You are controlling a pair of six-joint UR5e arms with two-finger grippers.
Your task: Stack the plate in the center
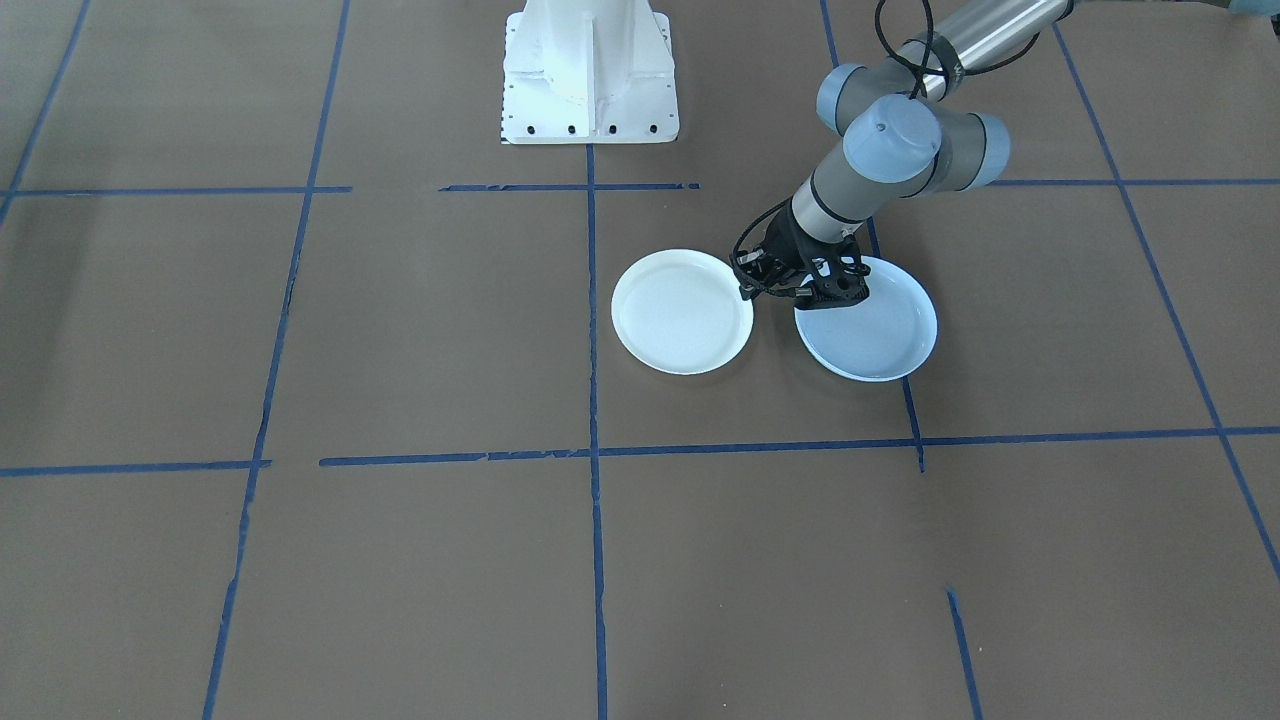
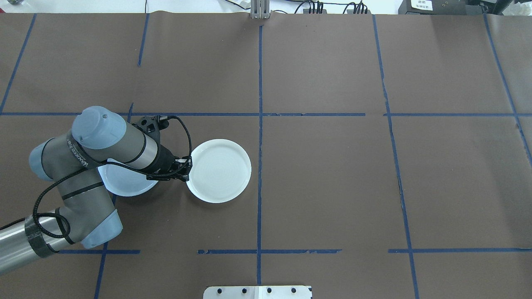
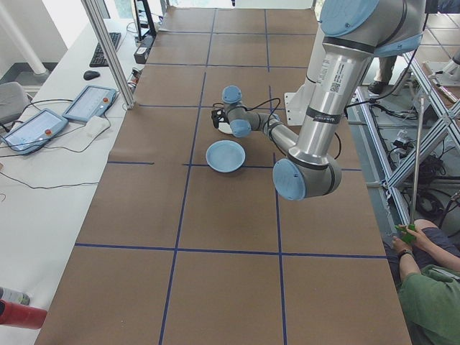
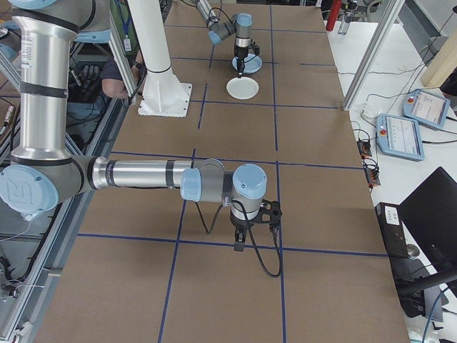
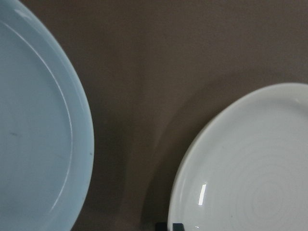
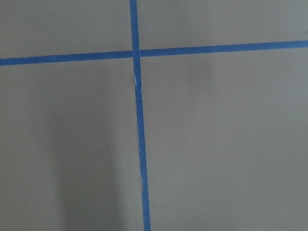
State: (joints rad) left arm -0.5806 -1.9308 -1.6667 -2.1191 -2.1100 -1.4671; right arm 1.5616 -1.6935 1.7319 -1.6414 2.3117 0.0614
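The pale-blue center plate (image 1: 868, 322) (image 2: 124, 183) (image 3: 225, 155) (image 5: 33, 134) lies flat on the brown table, partly under my left arm in the overhead view. Beside it, a small gap apart, lies a white plate (image 1: 682, 312) (image 2: 219, 170) (image 5: 250, 168) with faint concentric ripples. My left gripper (image 1: 747, 290) (image 2: 188, 168) is at the white plate's rim on the side facing the blue plate, and its dark fingertips (image 5: 163, 226) stand close together across that rim. My right gripper (image 4: 239, 243) hangs low over bare table far from both plates; I cannot tell its state.
Blue tape lines (image 2: 259, 124) split the brown table into squares. The white robot base (image 1: 590, 70) stands at the table's edge. Tablets (image 4: 400, 132) lie on a side bench, and a person (image 3: 424, 287) sits beyond the table.
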